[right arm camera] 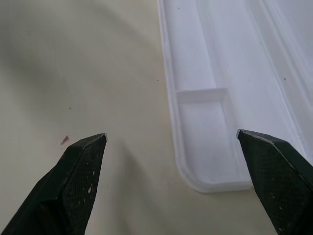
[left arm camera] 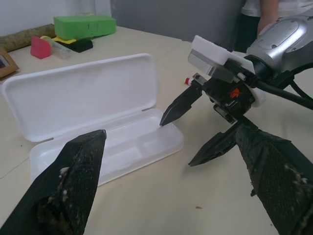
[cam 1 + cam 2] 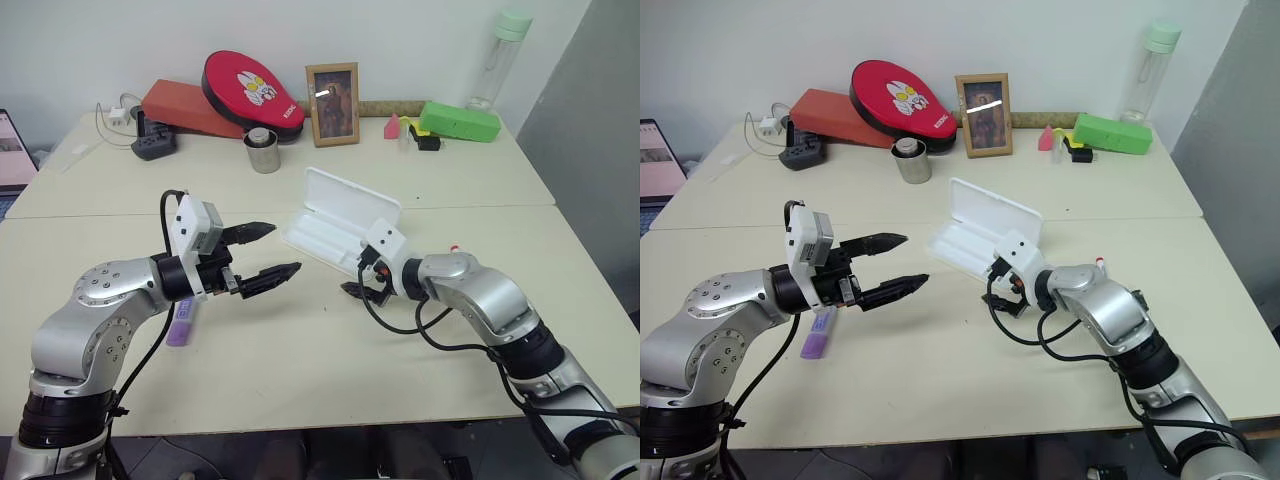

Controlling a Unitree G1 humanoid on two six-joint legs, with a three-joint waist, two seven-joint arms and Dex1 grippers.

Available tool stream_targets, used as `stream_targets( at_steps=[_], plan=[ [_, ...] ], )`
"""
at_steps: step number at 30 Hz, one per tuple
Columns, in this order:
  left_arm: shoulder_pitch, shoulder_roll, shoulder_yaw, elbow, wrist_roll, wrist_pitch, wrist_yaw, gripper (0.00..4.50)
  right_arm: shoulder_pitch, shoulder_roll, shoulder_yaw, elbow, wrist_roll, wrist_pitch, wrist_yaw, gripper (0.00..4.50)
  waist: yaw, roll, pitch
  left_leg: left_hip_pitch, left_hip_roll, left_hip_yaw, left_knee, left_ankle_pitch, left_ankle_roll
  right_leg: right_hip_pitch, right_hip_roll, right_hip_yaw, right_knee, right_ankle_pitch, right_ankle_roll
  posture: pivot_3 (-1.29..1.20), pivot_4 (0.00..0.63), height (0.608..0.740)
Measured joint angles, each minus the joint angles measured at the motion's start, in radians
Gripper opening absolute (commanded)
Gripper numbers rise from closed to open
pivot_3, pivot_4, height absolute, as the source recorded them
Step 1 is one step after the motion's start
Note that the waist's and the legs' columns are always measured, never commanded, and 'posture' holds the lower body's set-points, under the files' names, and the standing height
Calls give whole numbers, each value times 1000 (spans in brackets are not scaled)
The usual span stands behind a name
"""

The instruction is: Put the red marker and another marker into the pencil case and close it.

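Left gripper [image 3: 264,256] raised, pointing level toward the right gripper [image 3: 362,285], which angles downward; both with fingers spread wide.

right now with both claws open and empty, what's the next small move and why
Probably shift the pencil case to the left with the right claw; the red marker's red tip shows just behind that arm. The case lies open with nothing in its tray, and the purple marker lies on the table under the left arm, so neither marker is in yet.

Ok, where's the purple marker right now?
The purple marker lies flat on the near table's left side in the head views, under the left arm, well left of the open pencil case.
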Motion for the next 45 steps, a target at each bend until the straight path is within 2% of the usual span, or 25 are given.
stream_targets(
  at_steps=[2,5,10,13,32,39,40,45],
  plan=[
    [1,-1,0,-8,-1,1,14,4490,-8,4,0,37,-14,-7,12,4500,0,0,0,0,0,0,0,0,0,0,0,0,0,0,0,0,150,740],
    [1,-4,0,-30,-3,1,25,4500,-19,8,7,60,-27,-9,41,4002,0,0,0,0,0,0,0,0,0,0,0,0,0,0,0,0,150,740],
    [1,-12,0,-35,-6,2,44,4500,-24,17,23,61,-45,-9,69,2498,0,0,0,0,0,0,0,0,0,0,0,0,0,0,0,0,150,740],
    [3,-12,0,-37,-7,2,50,4500,-24,28,26,60,-58,-9,76,1804,-2,0,0,1,0,0,0,0,0,0,0,0,0,0,0,0,150,740],
    [24,-25,0,-47,-8,-4,56,4500,-40,45,44,86,-122,-20,108,1715,-1,0,0,1,0,0,0,0,0,0,0,0,0,0,0,0,150,740],
    [24,-25,0,-47,-9,-16,53,4500,-33,31,97,53,-140,1,144,1715,-1,0,0,1,0,0,0,0,0,0,0,0,0,0,0,0,150,740],
    [24,-25,0,-47,-9,-16,53,4500,-33,31,97,53,-141,3,145,1373,-1,0,0,1,0,0,0,0,0,0,0,0,0,0,0,0,150,740],
    [24,-25,0,-48,-9,-17,54,4500,-33,35,96,56,-156,3,147,293,-1,0,0,1,0,0,0,0,0,0,0,0,0,0,0,0,150,740]
  ],
)
